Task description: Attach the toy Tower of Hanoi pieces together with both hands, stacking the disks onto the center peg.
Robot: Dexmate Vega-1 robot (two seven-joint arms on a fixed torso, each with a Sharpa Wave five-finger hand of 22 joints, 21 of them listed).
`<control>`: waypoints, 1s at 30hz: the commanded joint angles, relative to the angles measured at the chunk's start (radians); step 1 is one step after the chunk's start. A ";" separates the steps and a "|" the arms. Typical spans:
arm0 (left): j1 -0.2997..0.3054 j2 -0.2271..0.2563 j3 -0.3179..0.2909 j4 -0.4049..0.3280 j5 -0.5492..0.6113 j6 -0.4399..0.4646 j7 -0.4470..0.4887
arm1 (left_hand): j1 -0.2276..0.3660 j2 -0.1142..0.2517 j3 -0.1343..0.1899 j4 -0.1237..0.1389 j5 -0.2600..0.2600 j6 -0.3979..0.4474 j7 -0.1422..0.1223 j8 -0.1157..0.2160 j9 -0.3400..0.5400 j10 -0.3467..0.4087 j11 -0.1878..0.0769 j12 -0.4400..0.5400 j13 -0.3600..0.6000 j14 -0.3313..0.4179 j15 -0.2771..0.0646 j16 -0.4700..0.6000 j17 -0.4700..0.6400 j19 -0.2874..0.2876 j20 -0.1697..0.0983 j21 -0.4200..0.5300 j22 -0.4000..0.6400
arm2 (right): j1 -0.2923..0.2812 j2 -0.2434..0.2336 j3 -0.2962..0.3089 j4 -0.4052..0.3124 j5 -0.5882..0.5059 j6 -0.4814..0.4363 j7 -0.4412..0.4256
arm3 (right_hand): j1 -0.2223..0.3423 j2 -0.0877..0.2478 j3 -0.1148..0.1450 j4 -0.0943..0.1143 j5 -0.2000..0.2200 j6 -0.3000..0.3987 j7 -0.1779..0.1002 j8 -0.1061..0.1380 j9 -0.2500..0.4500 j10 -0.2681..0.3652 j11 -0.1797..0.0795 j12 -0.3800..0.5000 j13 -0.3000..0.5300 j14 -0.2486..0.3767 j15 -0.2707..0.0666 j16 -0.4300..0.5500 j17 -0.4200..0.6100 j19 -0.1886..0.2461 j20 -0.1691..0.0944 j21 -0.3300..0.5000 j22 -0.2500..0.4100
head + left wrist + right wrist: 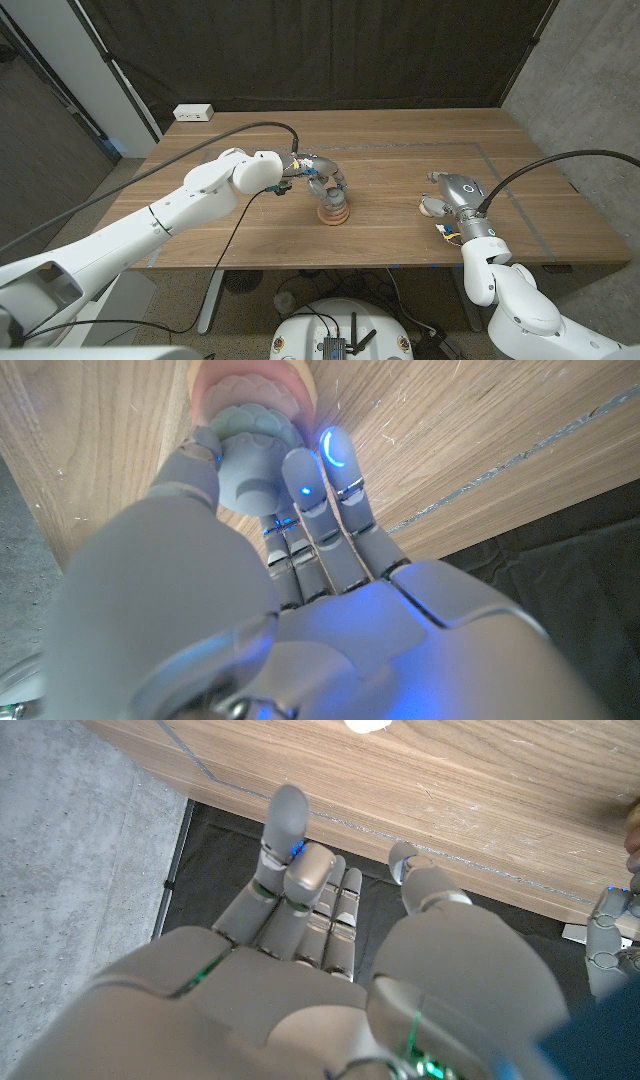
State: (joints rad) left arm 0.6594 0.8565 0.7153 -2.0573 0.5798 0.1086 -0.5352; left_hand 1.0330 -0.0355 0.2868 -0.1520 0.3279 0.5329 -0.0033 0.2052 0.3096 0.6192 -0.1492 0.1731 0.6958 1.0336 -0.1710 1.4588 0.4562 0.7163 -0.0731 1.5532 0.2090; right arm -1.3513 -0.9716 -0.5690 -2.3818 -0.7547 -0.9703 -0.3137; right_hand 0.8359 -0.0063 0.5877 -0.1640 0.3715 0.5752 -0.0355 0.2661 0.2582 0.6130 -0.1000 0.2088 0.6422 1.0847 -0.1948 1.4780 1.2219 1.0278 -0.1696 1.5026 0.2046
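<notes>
A stack of toy disks (334, 213) stands on the wooden table (400, 240) just left of the middle, with a wide pink-orange disk (255, 385) at its base. My left hand (318, 183) reaches over the stack from the left. Its thumb and fingers (305, 490) pinch a small grey piece right on top of the green scalloped disk. The peg is hidden under the hand. My right hand (455, 195) is at the table's right side, fingers apart and holding nothing. A small pale disk (433, 207) lies on the table just beside it, also seen as the pale disk (365, 725) beyond the fingertips.
A white power strip (193, 113) sits at the table's far left corner. A thin taped line (520, 200) runs along the table's right part. Black curtains hang behind the table. A cable trails from the left arm over the table's near edge.
</notes>
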 commanded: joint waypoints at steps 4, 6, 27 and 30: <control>-0.005 0.008 -0.005 -0.016 0.020 0.016 -0.026 | -0.014 -0.017 -0.014 0.001 0.001 -0.038 0.020 -0.013 -0.005 -0.048 0.022 0.001 -0.006 -0.017 -0.048 -0.007 -0.005 -0.016 -0.133 -0.008 -0.001 | 0.007 -0.006 -0.001 -0.001 0.008 0.000 -0.003 | -0.008 0.006 0.008 0.001 0.003 0.010 0.000 -0.004 0.001 0.009 0.003 -0.002 0.003 0.004 -0.023 0.007 0.002 0.009 -0.050 0.007 0.001; -0.005 0.008 -0.005 -0.017 0.021 0.017 -0.029 | -0.021 -0.019 -0.017 0.003 0.001 -0.049 0.025 -0.015 -0.007 -0.063 0.027 0.000 -0.008 -0.021 -0.048 -0.008 -0.006 -0.020 -0.132 -0.009 -0.001 | 0.008 -0.006 -0.002 -0.001 0.008 -0.001 -0.003 | -0.008 0.006 0.008 0.001 0.003 0.010 -0.001 -0.004 0.001 0.009 0.006 -0.003 0.003 0.005 -0.023 0.008 0.003 0.008 -0.050 0.006 0.000; 0.030 0.049 -0.047 -0.052 -0.004 0.043 -0.033 | -0.070 -0.022 -0.036 0.015 -0.005 -0.088 0.039 -0.010 -0.022 -0.108 0.052 0.013 -0.022 -0.050 -0.048 -0.017 -0.010 -0.039 -0.133 -0.017 -0.006 | 0.030 -0.018 -0.016 -0.002 0.009 -0.003 0.018 | -0.013 0.006 0.010 0.001 0.004 0.003 -0.001 -0.009 0.001 0.006 0.000 -0.005 0.003 0.010 -0.023 0.017 0.006 0.011 -0.050 0.008 0.002; 0.046 0.070 -0.069 -0.056 -0.022 0.048 -0.022 | -0.071 -0.020 -0.036 0.014 -0.006 -0.088 0.041 -0.008 -0.024 -0.107 0.050 0.015 -0.024 -0.051 -0.048 -0.016 -0.009 -0.039 -0.133 -0.017 -0.006 | 0.037 -0.008 -0.019 -0.002 0.009 -0.012 0.023 | -0.014 0.006 0.010 0.001 0.004 0.001 0.000 -0.009 0.001 0.005 0.003 -0.005 0.003 0.011 -0.023 0.018 0.006 0.011 -0.050 0.008 0.001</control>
State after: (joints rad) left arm 0.6661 0.8836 0.6902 -2.0934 0.5930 0.1369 -0.5799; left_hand 0.9673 -0.0564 0.2564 -0.1381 0.3280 0.4412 0.0326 0.1897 0.2856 0.5124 -0.1000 0.1821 0.6714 0.9838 -0.1499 1.4422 0.4447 0.6843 -0.0662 1.5376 0.1997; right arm -1.3331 -0.9842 -0.5765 -2.3833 -0.7423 -0.9710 -0.3072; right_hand 0.8306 -0.0010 0.5876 -0.1640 0.3715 0.5752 -0.0355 0.2569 0.2562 0.6148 -0.0982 0.2089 0.6420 1.0870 -0.1925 1.4905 1.2248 1.0315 -0.1659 1.5026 0.2047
